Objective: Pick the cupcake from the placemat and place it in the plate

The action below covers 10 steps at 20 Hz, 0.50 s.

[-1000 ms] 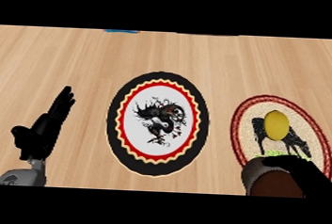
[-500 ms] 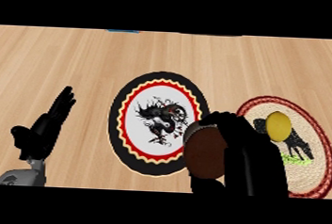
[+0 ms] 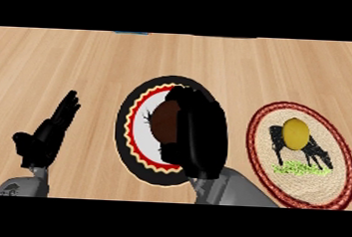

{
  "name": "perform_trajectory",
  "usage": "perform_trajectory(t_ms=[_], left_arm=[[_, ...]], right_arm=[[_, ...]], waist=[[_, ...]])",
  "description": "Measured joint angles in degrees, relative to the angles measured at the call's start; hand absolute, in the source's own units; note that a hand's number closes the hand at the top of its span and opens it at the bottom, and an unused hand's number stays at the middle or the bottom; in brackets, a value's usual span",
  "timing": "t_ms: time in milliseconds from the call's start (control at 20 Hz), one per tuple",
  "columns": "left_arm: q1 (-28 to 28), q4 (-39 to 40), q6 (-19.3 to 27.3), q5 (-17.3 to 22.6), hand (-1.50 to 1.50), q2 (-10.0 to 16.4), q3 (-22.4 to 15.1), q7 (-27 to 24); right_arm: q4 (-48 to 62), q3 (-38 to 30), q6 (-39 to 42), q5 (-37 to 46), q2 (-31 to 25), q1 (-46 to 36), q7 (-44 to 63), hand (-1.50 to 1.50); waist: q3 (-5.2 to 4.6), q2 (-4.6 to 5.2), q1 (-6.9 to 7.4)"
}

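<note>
The small yellow round-topped object sits in the middle of the round woven placemat with its red rim and cow picture, well apart from both hands. The black right hand hangs over the round black-rimmed plate, a brown round patch at its left side. It is closed around the brown cupcake. The black left hand rests released, fingers straight, at the view's left.

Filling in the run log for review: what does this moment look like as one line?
right hand over plate | brown cupcake held in right hand | left hand open, resting at left
</note>
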Motion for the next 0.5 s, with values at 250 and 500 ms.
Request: perform_trajectory(t_ms=[250,500], left_arm=[[-0.7,-0.9,-0.4,0.3,0.00,-0.3,-0.3,1.4],[-0.6,-0.1,0.1,-0.8,0.00,-1.0,-0.7,0.1]], right_arm=[[8.9,-1.5,-12.2,-3.3,0.1,-4.1,1.5,-1.50],[18.0,-1.2,-18.9,-8.1,0.0,-7.9,2.1,-1.50]], waist=[[0.02,0.14,0.72],[0.02,0.18,0.83]])
